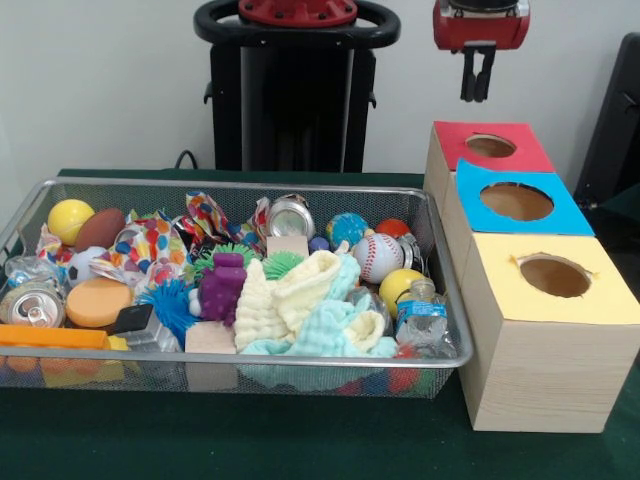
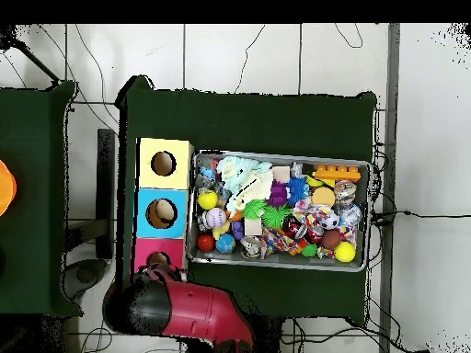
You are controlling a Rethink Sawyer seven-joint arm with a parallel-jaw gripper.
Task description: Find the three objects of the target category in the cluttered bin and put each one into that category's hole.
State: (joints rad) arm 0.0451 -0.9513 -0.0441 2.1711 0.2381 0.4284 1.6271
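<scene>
The wire mesh bin (image 1: 230, 183) sits on the green table, full of clutter. It also shows in the overhead view (image 2: 281, 154). I see no soft toy animals in it; they are hidden or out of view. The red-surround hole (image 1: 490, 146) tops the farthest wooden box, right of the bin. My gripper (image 1: 477, 78) hangs high above that hole with its fingers close together and nothing between them. In the overhead view the red arm (image 2: 189, 311) covers the gripper and the edge of the red hole (image 2: 158, 258).
The blue-surround hole (image 1: 516, 201) and yellow-surround hole (image 1: 554, 275) are nearer the camera on the same box row. The bin holds a baseball (image 1: 378, 257), a yellow ball (image 1: 70, 220), a purple toy (image 1: 223, 288), pale cloths (image 1: 310, 300), a can (image 1: 33, 303) and a bottle (image 1: 420, 315).
</scene>
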